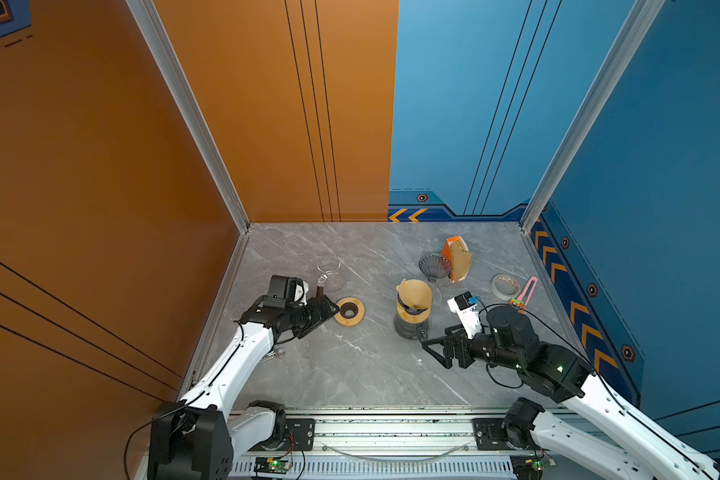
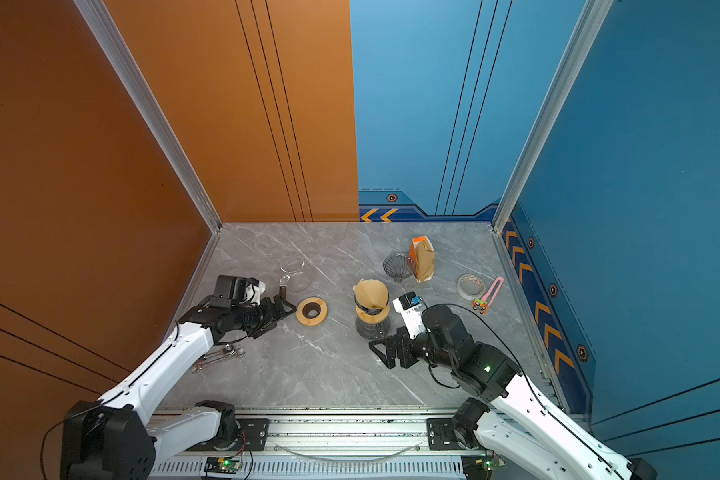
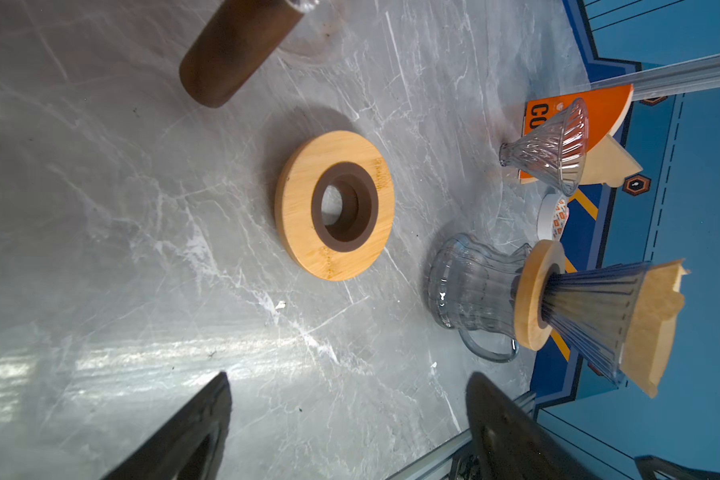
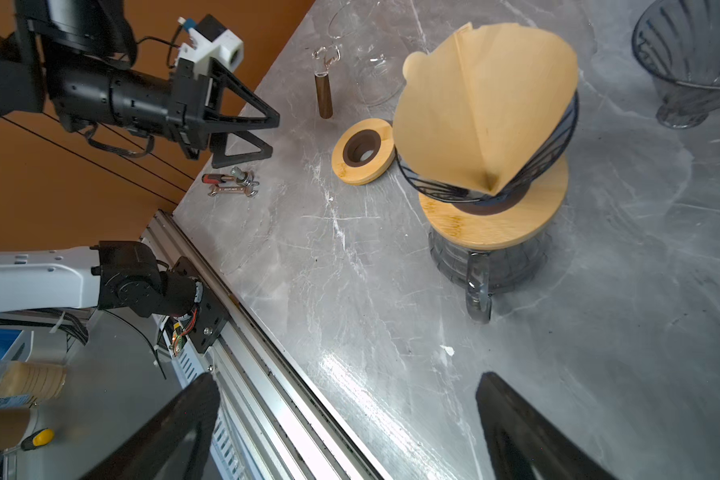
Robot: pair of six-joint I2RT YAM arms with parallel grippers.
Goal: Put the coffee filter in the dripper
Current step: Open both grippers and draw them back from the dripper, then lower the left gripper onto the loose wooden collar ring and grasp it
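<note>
Shows the coffee filter (image 4: 487, 104) seated in the dripper (image 4: 429, 185) atop the glass carafe (image 4: 499, 257) on the table (image 4: 350, 291). Finds left gripper (image 4: 273, 135) and right gripper (image 1: 435, 354) with jaws wide, holding nothing. Barely makes out a clear glass server (image 1: 331, 270) near the bamboo ring (image 1: 360, 309). Leaves the wrenches (image 1: 278, 354) mostly hidden under the left arm in a top view.

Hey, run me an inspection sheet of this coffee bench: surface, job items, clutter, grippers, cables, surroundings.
Surface: grey marble table, a few pale specks.
Job's things: coffee filter sits in the dripper, sticking up above its rim; dripper rests in a wooden collar on the carafe.
Clutter: spare dripper, filter pack, wooden ring, tape roll, wrenches, glass server.
Grippers: left gripper open, empty, beside the wooden ring; right gripper open, empty, near the carafe.
Cables: black cable loops below the right arm.
Surroundings: orange and blue wall panels; aluminium rail in front.
</note>
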